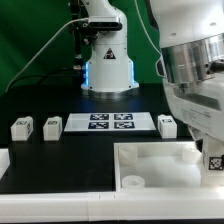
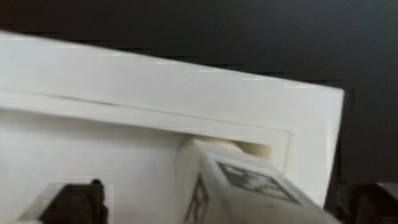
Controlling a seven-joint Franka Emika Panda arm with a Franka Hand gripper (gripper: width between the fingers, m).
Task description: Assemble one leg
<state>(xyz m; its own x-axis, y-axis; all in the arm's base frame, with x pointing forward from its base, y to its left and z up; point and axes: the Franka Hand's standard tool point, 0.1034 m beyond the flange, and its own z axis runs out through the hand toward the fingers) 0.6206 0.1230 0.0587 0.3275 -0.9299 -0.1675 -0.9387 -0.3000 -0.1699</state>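
Exterior view first: we see a black surface (image 1: pixel 60 155) with the arm's base (image 1: pixel 108 60) standing at the far side before a green backdrop. The marker board (image 1: pixel 110 122) lies flat in the middle, just in front of that base. On the exterior view's left, two small white legs sit side by side, one (image 1: pixel 22 127) nearer the edge and another (image 1: pixel 52 125) next to it, both apart from the marker board. A third leg (image 1: pixel 167 124) stands just off the marker board's right end. In the near right, the large white tray-like piece (image 1: pixel 160 165) shows a round socket (image 1: pixel 131 183) on its near ledge. The arm's big pale wrist housing (image 1: pixel 195 70) fills the upper right, and below it, at the right edge, a tagged leg (image 1: pixel 214 158) is at the tray's near right corner. The claw itself is hidden here.

Wrist view next: we look down on the white tray piece (image 2: pixel 107 130) against the dark surface (image 2: pixel 267 35). The tagged leg (image 2: pixel 240 185) sits tilted by the tray's inner corner. Two dark fingertips (image 2: pixel 75 200) show at the edges; the claw (image 2: pixel 222 205) is open around that leg.
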